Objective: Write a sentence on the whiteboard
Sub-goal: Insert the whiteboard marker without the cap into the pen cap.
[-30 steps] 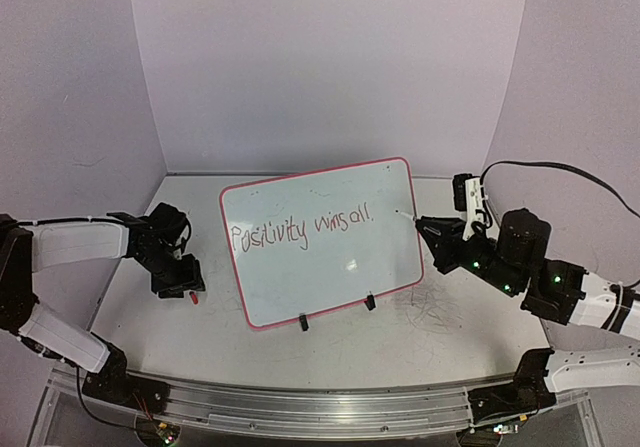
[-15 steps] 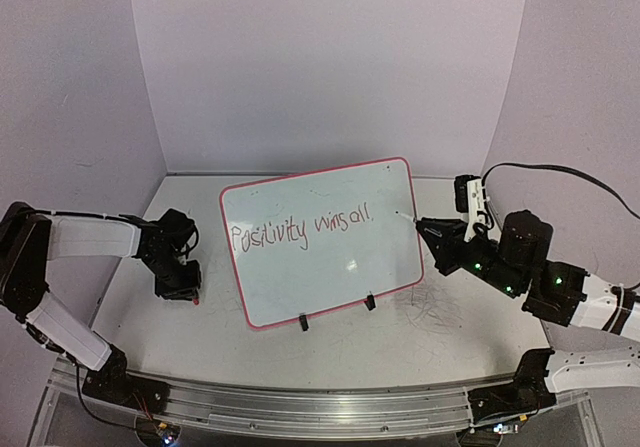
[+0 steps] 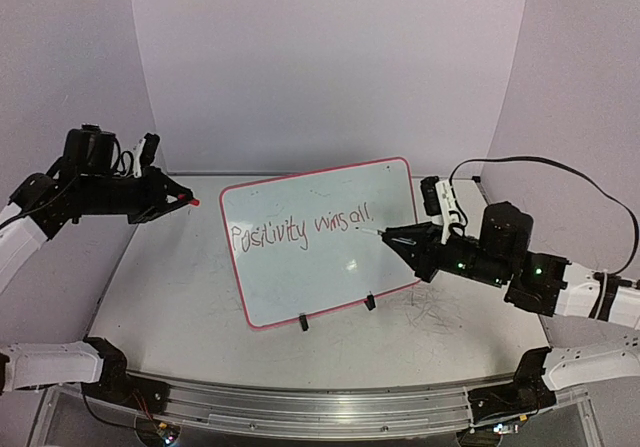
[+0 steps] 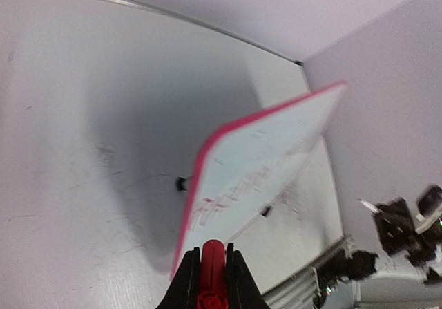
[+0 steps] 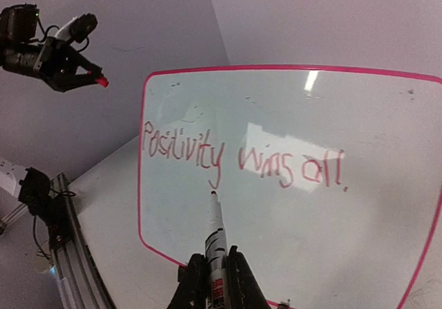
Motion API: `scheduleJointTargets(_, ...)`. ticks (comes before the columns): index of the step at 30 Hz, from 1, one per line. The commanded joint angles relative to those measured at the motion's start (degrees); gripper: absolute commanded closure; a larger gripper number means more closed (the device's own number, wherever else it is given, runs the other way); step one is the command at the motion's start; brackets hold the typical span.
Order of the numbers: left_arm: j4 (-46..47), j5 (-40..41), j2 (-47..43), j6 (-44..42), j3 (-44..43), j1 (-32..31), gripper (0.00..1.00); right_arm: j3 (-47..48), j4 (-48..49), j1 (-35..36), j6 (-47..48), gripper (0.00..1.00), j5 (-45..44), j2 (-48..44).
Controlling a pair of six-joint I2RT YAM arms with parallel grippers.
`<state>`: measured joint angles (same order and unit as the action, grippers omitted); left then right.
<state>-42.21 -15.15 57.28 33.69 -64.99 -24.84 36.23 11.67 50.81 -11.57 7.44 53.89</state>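
The whiteboard (image 3: 330, 277) stands tilted at mid-table on black clip feet, and the sentence (image 3: 300, 229) "Positivity wins all." runs across it in red. My right gripper (image 3: 398, 236) is shut on a white marker (image 3: 375, 233), whose tip points at the board just below the writing. In the right wrist view the marker (image 5: 215, 233) hovers under the word "Positivity" of the sentence (image 5: 242, 158). My left gripper (image 3: 183, 201) hangs high at the left, shut on a red cap (image 3: 194, 203). The left wrist view shows that cap (image 4: 212, 274) between the jaws, beside the whiteboard (image 4: 269, 150).
Two black clip feet (image 3: 303, 322) (image 3: 370, 301) hold the board's lower edge. Faint scribble marks (image 3: 430, 312) stain the table to its right. A metal rail (image 3: 300, 397) runs along the near edge. Lilac walls close in the back and sides. A black cable (image 3: 560, 172) loops over the right arm.
My left gripper lifted the red cap high to the left. The right arm swung leftward, bringing the marker tip in front of the board.
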Motion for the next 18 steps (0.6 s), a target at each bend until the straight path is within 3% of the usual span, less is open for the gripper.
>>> scheduleJointTargets(1, 7.2, -27.6, -5.5, -2.0, 4.8, -0.4, 1.0, 5.5, 11.9, 0.6, -1.3, 1.0, 20.4, 6.2)
scheduleJointTargets(4, 26.0, -36.3, -12.2, 6.2, 11.4, -0.5, 1.0, 7.9, 21.0, 2.7, -4.6, 1.0, 25.9, 11.2)
scheduleJointTargets(7, 41.4, -38.1, -15.1, 12.0, 16.3, -0.5, 1.0, 12.6, 26.1, 7.0, -6.4, 1.0, 25.0, 17.4)
scheduleJointTargets(11, 44.6, -40.3, -13.6, 12.4, 17.6, -0.6, 1.0, 20.0, 29.5, 11.2, -8.7, 1.0, 21.1, 25.2)
scheduleJointTargets(18, 45.0, -41.3, -13.4, 12.1, 17.9, -0.7, 1.0, 26.2, 33.9, 12.2, -11.6, 1.0, 20.3, 33.5)
